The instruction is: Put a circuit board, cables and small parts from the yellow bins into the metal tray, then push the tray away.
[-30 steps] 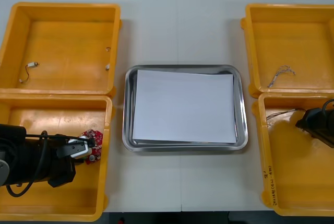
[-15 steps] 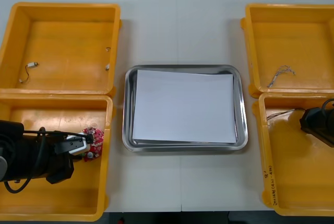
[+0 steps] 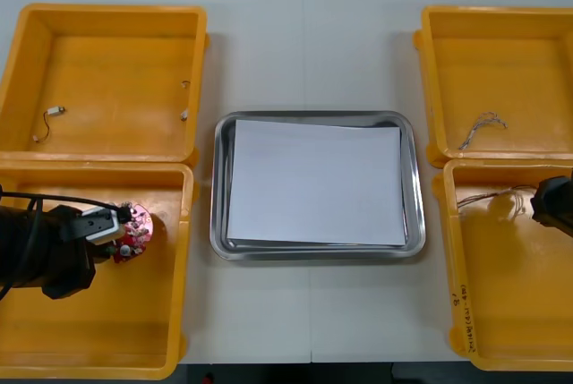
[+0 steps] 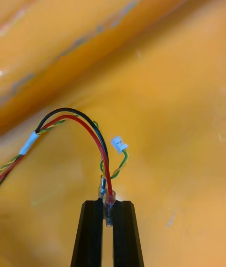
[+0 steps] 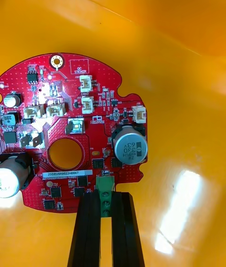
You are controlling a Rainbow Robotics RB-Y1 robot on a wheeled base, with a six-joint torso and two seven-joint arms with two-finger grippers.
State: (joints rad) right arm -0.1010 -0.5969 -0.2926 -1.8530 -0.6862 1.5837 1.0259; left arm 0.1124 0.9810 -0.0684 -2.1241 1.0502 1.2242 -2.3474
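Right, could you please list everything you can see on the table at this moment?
table: one, light, under everything
yellow bins: four, yellow, two at each side
metal tray: one, shiny, white inside, between the bins
circuit board: one, red, near left bin
black cable: one, black, far left bin
small metal parts: two, grey, far left bin
twisted cable: one, pale, far right bin
red and yellow cable: one, plus a black wire, near right bin
left gripper: one, black, shut on the circuit board
right gripper: one, black, shut on the red and yellow cable
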